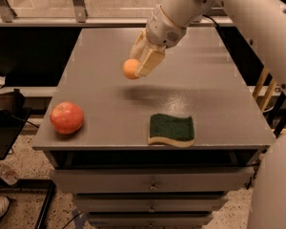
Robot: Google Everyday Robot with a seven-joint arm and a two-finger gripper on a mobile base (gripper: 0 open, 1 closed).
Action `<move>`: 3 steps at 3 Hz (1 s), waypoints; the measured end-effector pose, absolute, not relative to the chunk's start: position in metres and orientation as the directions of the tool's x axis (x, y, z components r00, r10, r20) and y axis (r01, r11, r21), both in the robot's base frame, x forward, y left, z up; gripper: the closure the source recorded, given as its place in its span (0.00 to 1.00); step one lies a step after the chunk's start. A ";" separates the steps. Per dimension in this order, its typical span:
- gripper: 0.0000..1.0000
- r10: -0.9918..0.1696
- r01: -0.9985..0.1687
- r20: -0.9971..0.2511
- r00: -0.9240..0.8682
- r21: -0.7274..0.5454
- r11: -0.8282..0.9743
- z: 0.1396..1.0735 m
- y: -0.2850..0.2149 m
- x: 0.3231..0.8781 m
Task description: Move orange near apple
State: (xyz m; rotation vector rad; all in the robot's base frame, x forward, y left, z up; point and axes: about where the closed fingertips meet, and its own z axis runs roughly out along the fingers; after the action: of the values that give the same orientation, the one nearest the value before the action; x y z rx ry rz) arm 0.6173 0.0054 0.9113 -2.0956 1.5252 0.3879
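The small pale orange (130,68) is held in my gripper (139,67), lifted above the middle of the grey table (205,85). The gripper's cream fingers (149,62) are shut on the orange from the right side. The large red-orange apple (66,118) sits on the table near its front left corner, well to the left of and nearer than the gripper.
A green sponge with a yellow underside (172,129) lies near the front edge, right of centre. Drawers (152,181) sit under the tabletop. A rail (62,20) runs behind the table. My white arm (257,27) reaches in from the upper right.
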 end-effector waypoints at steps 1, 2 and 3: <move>1.00 -0.770 -0.895 -0.457 0.445 -0.216 -0.389 0.911 0.037 0.596; 1.00 -0.733 -0.851 -0.437 0.521 -0.192 -0.489 0.905 0.062 0.578; 1.00 -0.704 -0.810 -0.418 0.575 -0.164 -0.564 0.896 0.084 0.564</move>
State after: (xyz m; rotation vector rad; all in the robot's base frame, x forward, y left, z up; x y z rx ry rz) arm 0.5637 0.0844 0.8960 -2.4720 1.2342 0.4382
